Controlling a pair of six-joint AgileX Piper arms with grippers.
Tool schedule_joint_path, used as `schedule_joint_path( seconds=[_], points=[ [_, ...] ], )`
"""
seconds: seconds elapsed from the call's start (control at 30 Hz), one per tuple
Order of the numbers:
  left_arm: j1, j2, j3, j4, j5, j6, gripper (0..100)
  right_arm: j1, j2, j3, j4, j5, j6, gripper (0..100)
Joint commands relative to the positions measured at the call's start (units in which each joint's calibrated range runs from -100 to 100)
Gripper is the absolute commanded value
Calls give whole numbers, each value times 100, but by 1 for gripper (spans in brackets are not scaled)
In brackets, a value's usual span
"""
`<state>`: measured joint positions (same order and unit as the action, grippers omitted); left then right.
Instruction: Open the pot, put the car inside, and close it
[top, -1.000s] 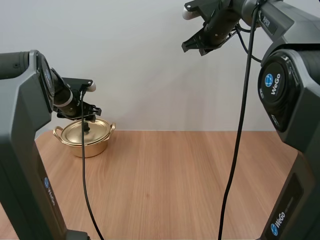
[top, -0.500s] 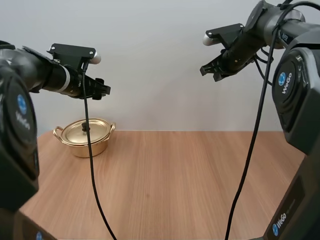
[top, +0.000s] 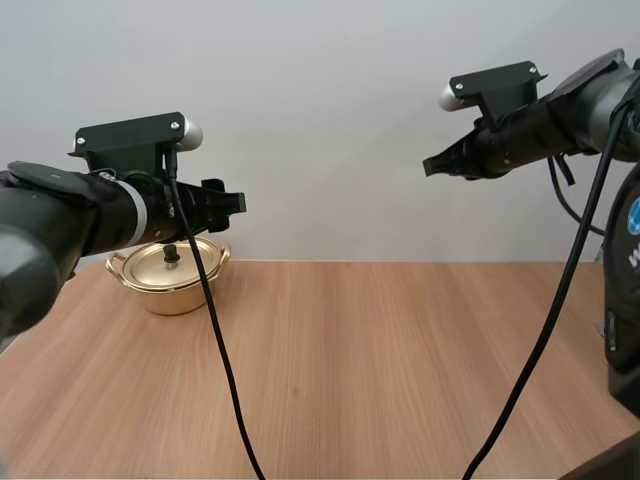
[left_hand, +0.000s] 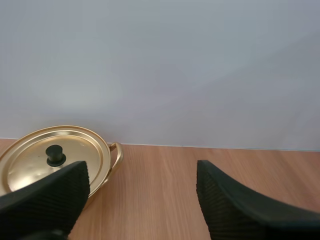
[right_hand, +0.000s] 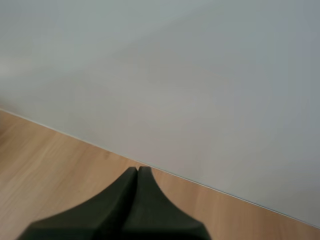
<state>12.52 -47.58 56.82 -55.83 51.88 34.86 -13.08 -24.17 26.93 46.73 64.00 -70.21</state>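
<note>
Small round pot (top: 165, 298) just beyond and below the left gripper (left_hand: 142, 174): gold-coloured metal, polished and glossy; its flat lid (left_hand: 25, 167) shows soft reflections, and the lid's black knob (left_hand: 55, 154) is duller, plastic by the look. The left gripper's spread fingers (left_hand: 55, 200) are matt black with finely ribbed inner faces; the right gripper (right_hand: 137, 171), fingers pressed together, is the same matt black but smooth outside. The light-brown table (top: 380, 370) under both has wood grain, smooth with a low satin sheen.

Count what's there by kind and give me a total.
pot: 1
lid: 1, sitting on the pot
grippers: 2, the left gripper open, the right gripper shut
total: 4
</note>
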Motion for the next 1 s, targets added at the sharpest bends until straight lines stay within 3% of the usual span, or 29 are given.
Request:
schedule_joint_path(
  seconds=[0.0,0.07,0.23,0.3,0.47,0.53,0.63,0.8,0.97],
  points=[
    [1,-5078,175,958,79,-1236,100,1,-254,1567,2460,259,-2453,0],
    [1,-5242,461,1177,289,-1655,100,1,-522,1899,2703,286,-2696,0],
    [-47,-5242,1210,1760,470,-1688,100,1,-1211,2628,3146,-301,-2977,0],
    [-226,-5234,1532,2067,44,-1688,100,1,-1488,2826,3234,-575,-2977,0],
    [-917,-5234,2277,2744,-2089,-1688,100,1,-2332,3276,3356,-991,-2953,0],
    [-1107,-5234,2607,2936,-2935,-1688,100,1,-2721,3483,3380,-960,-2846,0],
    [-1295,-5234,3154,2973,-3690,-1688,100,1,-3294,3780,3415,-978,-2845,0],
    [-1623,-5234,3993,3282,-3579,-1688,100,1,-4233,4259,3630,-1334,-2837,0],
    [-1783,-5242,4318,3311,-4448,-2050,100,1,-4897,4772,3942,-1832,-2837,0]
  ],
)
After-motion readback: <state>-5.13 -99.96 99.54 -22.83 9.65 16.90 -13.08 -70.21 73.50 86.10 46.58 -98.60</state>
